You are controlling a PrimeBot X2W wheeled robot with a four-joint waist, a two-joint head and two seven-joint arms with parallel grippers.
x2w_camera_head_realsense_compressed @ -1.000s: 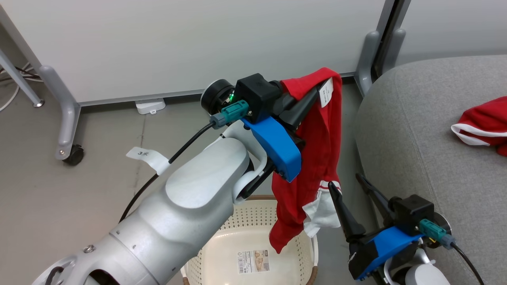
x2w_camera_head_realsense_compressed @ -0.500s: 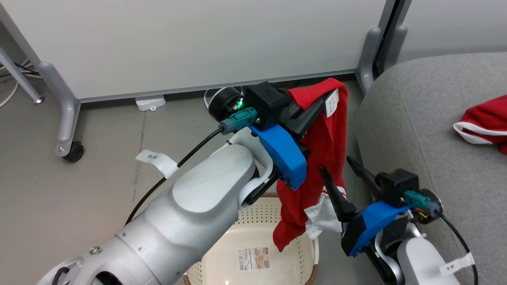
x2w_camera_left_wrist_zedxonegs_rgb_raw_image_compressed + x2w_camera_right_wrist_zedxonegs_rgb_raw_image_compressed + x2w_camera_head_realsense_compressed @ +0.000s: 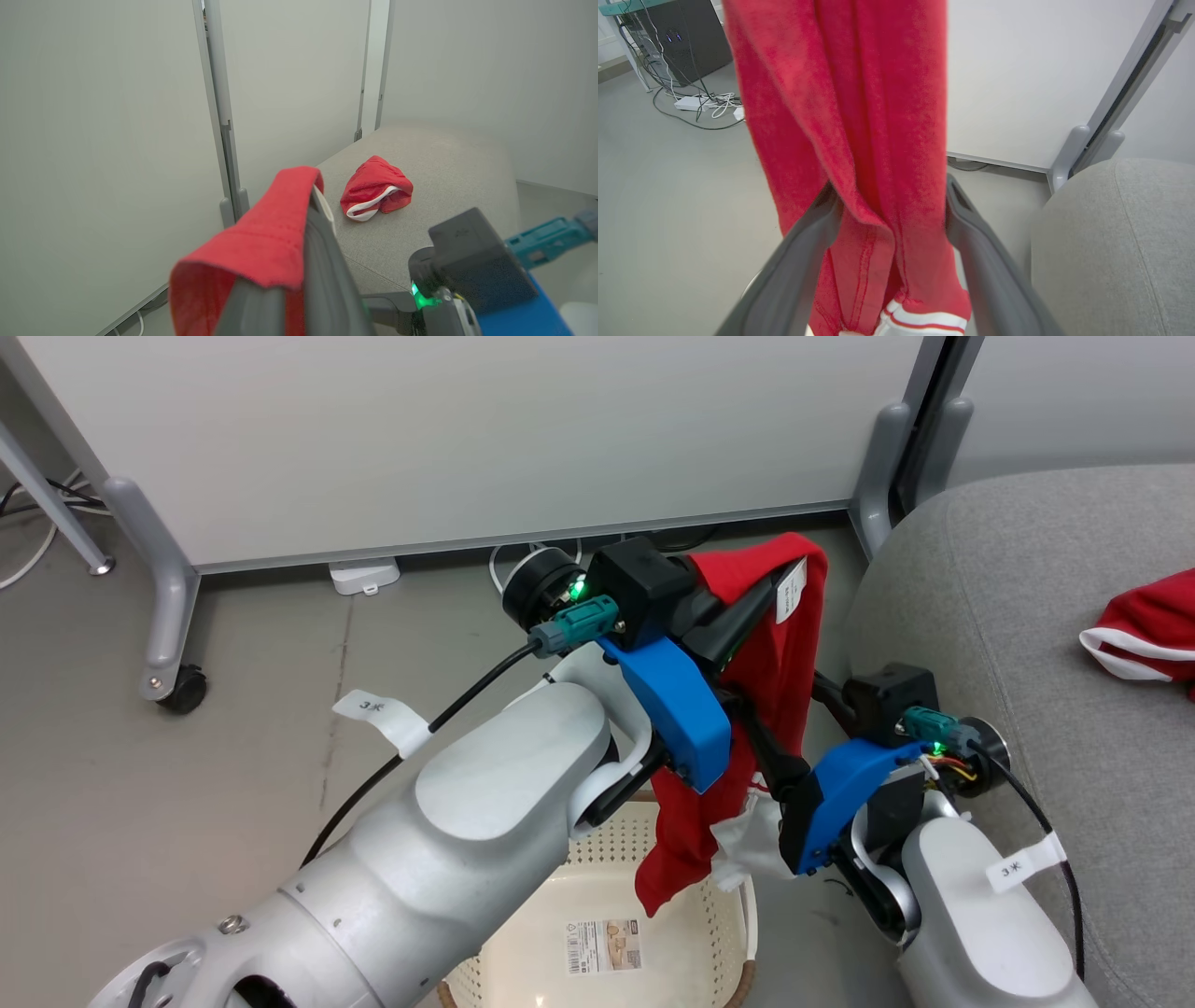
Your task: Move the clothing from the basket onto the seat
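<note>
A red garment [image 3: 780,644] with white trim and a white tag hangs from my left gripper [image 3: 761,593], which is shut on its top fold above the basket [image 3: 597,859]. In the left wrist view the cloth [image 3: 261,242] drapes over the closed fingers [image 3: 322,266]. My right gripper [image 3: 780,700] is open, and its fingers [image 3: 803,261] stand on either side of the hanging garment [image 3: 859,116] without pinching it. A second red garment [image 3: 1139,630] lies bunched on the grey seat [image 3: 1008,616], also seen from the left wrist [image 3: 376,193].
The cream basket holds only a paper label [image 3: 602,947] on its bottom. A white partition panel [image 3: 467,429] on grey wheeled feet [image 3: 173,681] stands behind. Cables and a power strip [image 3: 691,102] lie on the floor. The seat's rounded edge [image 3: 1111,233] is close on the right.
My right gripper has moved left until its open fingers straddle the hanging garment. The left gripper keeps its hold; the camera has shifted slightly.
</note>
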